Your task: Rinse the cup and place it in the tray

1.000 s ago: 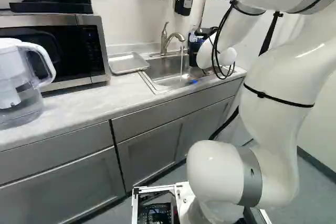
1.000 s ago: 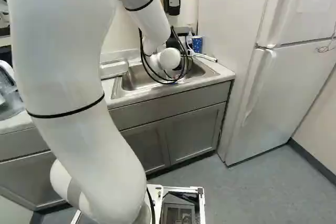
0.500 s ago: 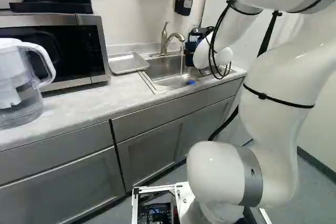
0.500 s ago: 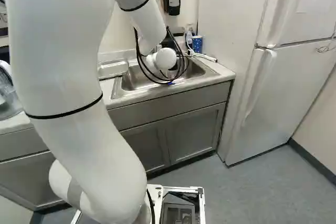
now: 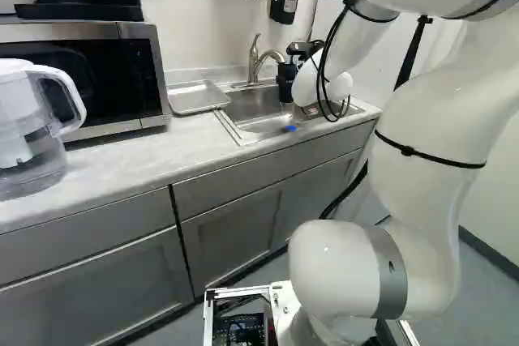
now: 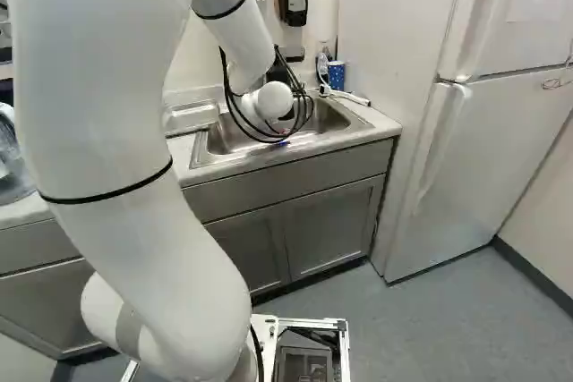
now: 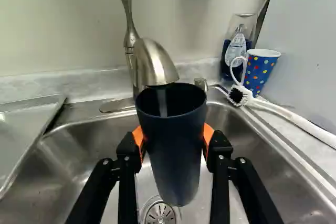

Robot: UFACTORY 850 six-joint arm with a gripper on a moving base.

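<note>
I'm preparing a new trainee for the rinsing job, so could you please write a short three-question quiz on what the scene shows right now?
1. True or false: the hand grips the dark cup from two opposite sides.
2. Multiple choice: water from the faucet is running into the
A) pitcher
B) dark cup
C) spotted mug
3. Fill in the blank: on the counter, the tray lies between the microwave and the ____.

Key: 1. True; 2. B; 3. sink
</note>
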